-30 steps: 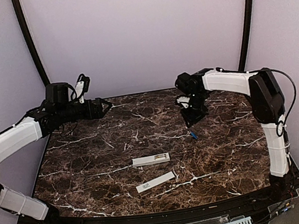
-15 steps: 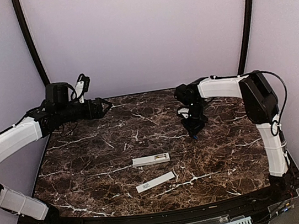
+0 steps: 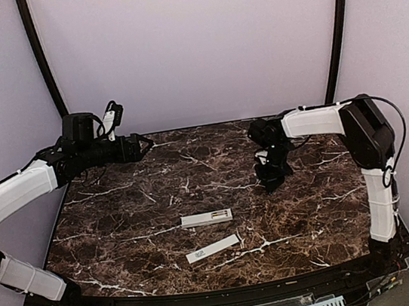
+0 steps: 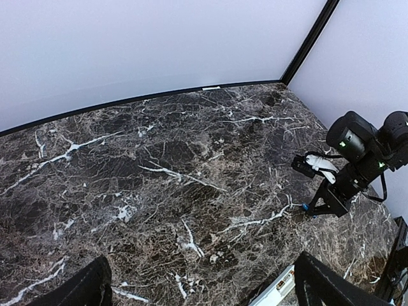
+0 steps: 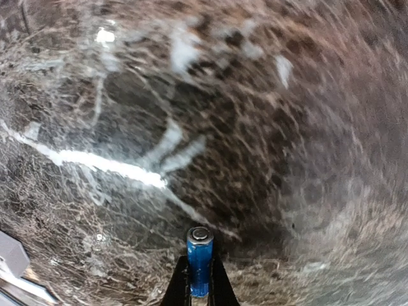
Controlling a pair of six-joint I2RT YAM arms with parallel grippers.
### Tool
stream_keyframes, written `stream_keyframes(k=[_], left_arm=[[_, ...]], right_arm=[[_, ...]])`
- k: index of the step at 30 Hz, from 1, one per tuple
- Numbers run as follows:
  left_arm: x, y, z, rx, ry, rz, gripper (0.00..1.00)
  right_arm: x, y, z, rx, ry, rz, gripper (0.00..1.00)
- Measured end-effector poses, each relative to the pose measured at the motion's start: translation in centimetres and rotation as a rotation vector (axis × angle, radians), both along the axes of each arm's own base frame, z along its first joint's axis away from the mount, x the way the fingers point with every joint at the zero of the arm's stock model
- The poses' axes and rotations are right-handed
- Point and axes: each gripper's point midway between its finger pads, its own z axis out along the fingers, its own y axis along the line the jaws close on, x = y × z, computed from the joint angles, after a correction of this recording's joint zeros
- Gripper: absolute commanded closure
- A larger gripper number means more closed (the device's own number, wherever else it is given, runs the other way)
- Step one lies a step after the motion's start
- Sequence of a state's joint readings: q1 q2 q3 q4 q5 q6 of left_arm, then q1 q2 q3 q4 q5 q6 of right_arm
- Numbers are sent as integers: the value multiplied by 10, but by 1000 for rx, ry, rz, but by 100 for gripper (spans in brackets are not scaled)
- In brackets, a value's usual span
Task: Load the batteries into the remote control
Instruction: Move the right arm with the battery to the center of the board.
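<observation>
Right now your right gripper's (image 5: 199, 285) two dark fingers (image 5: 180, 285) pinch a blue battery (image 5: 199, 255), one finger on each side of its body. The metal end cap pokes out past the tips toward the marble. Wrist view is blurred toward the edges; the battery itself reads sharp.

From the left wrist view, a speck of blue shows at the tip of that gripper, low over the tabletop. You cannot tell from any view whether the battery touches the surface.

From the top view, the right arm reaches in over the right-centre of the marble table (image 3: 121, 210), gripper pointing down.

The remote control (image 3: 207, 218) lies flat near the front-centre of the table, slot side up with contacts toward its right end. It sits well apart from the right gripper, to that gripper's left and nearer the arm bases.

A thin white strip (image 3: 213, 248) with a small dark label lies just in front of the remote, angled, not touching it.

Your left gripper (image 3: 145, 144) hangs above the far-left part of the table, pointing across it. Its fingertips (image 4: 89, 287) are spread wide with nothing between them but bare marble below.
</observation>
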State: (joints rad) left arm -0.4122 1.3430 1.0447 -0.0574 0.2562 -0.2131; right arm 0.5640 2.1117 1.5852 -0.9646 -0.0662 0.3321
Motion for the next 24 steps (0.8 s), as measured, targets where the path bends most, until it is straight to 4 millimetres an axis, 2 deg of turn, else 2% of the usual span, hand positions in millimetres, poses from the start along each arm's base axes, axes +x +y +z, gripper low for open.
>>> stream_keyframes(k=[7, 11, 14, 21, 24], left_arm=[[1, 1, 0, 3, -2, 8, 1], [0, 4, 6, 0, -16, 17, 1], [-1, 7, 13, -4, -33, 25, 1], [-4, 10, 23, -10, -59, 35, 1], [-5, 11, 25, -12, -65, 36, 1]], right_arm=[[-25, -6, 14, 76, 58, -359, 100], [-58, -8, 6, 99, 179, -591, 100], [-75, -9, -1, 66, 247, -738, 100], [-89, 1, 17, 7, 231, -997, 100], [-94, 3, 13, -14, 265, -1072, 100]])
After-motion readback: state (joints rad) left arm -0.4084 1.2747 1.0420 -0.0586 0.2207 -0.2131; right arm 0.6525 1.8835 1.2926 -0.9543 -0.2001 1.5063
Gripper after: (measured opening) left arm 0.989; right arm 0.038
